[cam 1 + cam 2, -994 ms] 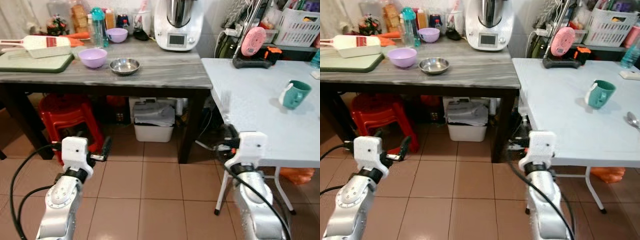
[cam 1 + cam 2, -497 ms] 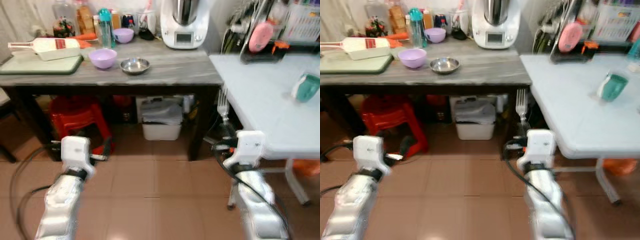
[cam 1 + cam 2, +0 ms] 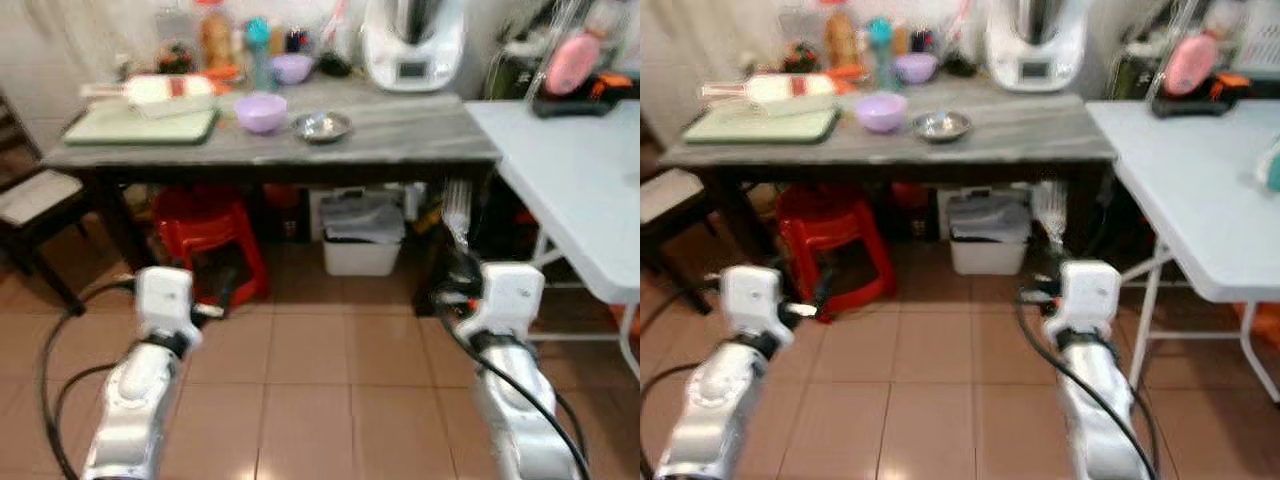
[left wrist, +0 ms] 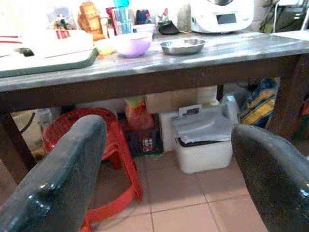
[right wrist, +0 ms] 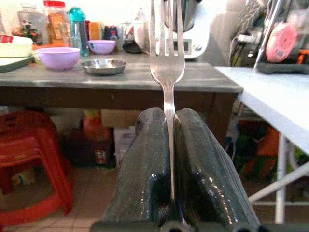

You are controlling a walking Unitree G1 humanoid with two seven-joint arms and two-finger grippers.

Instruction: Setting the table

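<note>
Fork [image 5: 167, 63] stood upright in the right tool [image 5: 170, 145], its thin stem pinched flat between the two clenched black fingers, tines up. The left tool [image 4: 164, 159] hung released, fingers wide apart with nothing between them, high over the tiled floor [image 3: 300, 370].

Compared with a second earlier, the whole scene had slid: the camera had backed off and turned left. The white worktop [image 3: 580, 190] had drifted to the right edge, its green mug had left the left eye view, and a dark chair [image 3: 40, 200] had come in at far left. The things themselves had not shifted; the robot had. My reading is that it was still carrying the fork and repositioning, with the placing on the white worktop not yet done.

The fork was polished metal, slim, with four straight tines. The fingers were glossy, rounded black pads. The floor was matt terracotta tile. Beyond it stood a red plastic stool [image 3: 205, 235] and a white bin [image 3: 362, 250] under the grey worktop [image 3: 400, 135], whose top looked like streaked stone on dark legs. On it sat a shallow steel bowl [image 3: 322, 125], a lilac bowl [image 3: 260, 110], a green board [image 3: 140, 125] and, farthest, a white kitchen machine [image 3: 412, 45]. The white worktop looked smooth on folding legs.
</note>
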